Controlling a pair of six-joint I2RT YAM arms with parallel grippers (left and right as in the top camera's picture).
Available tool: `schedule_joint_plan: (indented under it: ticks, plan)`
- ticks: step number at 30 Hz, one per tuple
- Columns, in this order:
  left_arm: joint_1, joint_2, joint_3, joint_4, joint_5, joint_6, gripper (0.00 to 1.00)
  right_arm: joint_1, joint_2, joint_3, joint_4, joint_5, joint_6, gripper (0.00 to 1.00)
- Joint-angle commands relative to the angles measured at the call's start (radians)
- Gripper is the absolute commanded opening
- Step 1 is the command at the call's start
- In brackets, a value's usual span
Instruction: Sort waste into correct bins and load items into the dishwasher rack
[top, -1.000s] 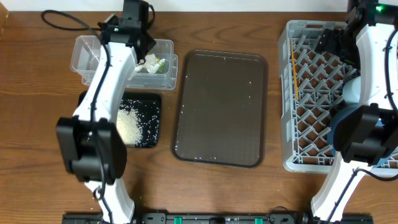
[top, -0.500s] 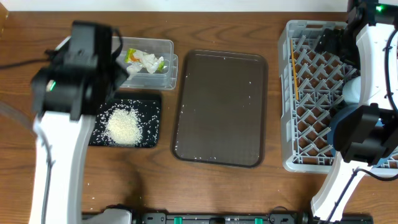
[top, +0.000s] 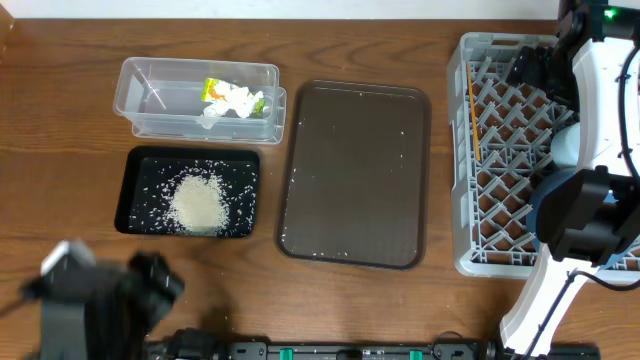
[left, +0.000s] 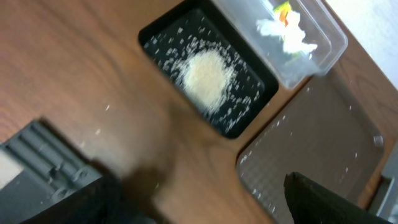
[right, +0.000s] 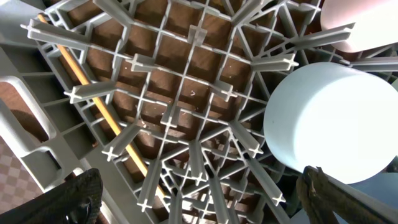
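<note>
The heap of rice (top: 197, 203) lies in the black tray (top: 135, 195), with loose grains around it. Crumpled tissues (top: 236, 100) and the yellow-green wrapper (top: 213, 88) lie in the clear tub (top: 150, 95). My left arm (top: 95, 300) is a blur at the table's front left. Its gripper (left: 199, 211) is open and holds nothing, well back from the rice (left: 205, 71) and tub (left: 323, 46). My right gripper (right: 211, 205) hangs open over the dishwasher rack (top: 465, 150). Inside lie the yellow stick (right: 93, 102), an upturned light-blue bowl (right: 326, 121) and the pink cup (right: 339, 22).
A large brown serving tray (top: 355, 175) with a few stray grains lies between the bins and the rack. My right arm (top: 590, 90) stretches over the rack's right side. Bare wooden table runs along the front edge.
My left arm has pulled away from over the clear tub to the table's front left, uncovering both bins. The right arm has not moved.
</note>
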Motion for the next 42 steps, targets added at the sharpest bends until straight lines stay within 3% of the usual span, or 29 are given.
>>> schedule_joint_plan:
  ticks: [1,7,14,19,22,23,26,29,42]
  plan:
    - [0.0,-0.087,-0.014,-0.051,0.021,-0.002,0.87,-0.003,-0.038,0.016,-0.001,0.007,0.017,0.99]
    - [0.0,-0.203,-0.014,-0.117,0.021,-0.002,0.88,-0.003,-0.038,0.016,-0.001,0.007,0.017,0.99]
    - [0.0,-0.219,-0.021,-0.117,0.093,0.048,0.88,-0.003,-0.038,0.016,-0.001,0.007,0.016,0.99]
    - [0.0,-0.237,-0.143,-0.054,0.095,0.062,0.89,-0.003,-0.038,0.016,-0.001,0.007,0.016,0.99]
    - [0.002,-0.28,-0.294,0.127,0.104,0.17,0.91,-0.003,-0.038,0.016,-0.001,0.007,0.017,0.99]
    - [0.002,-0.298,-0.347,0.201,0.122,0.222,0.96,-0.003,-0.038,0.016,-0.001,0.007,0.017,0.99]
    - [0.012,-0.371,-0.551,0.507,0.278,0.469,0.96,-0.003,-0.038,0.016,-0.001,0.007,0.016,0.99]
    - [0.037,-0.447,-0.744,0.781,0.433,0.625,0.96,-0.003,-0.038,0.016,-0.001,0.007,0.016,0.99]
    - [0.087,-0.619,-1.312,1.479,0.436,0.67,0.97,-0.003,-0.038,0.016,-0.001,0.007,0.017,0.99]
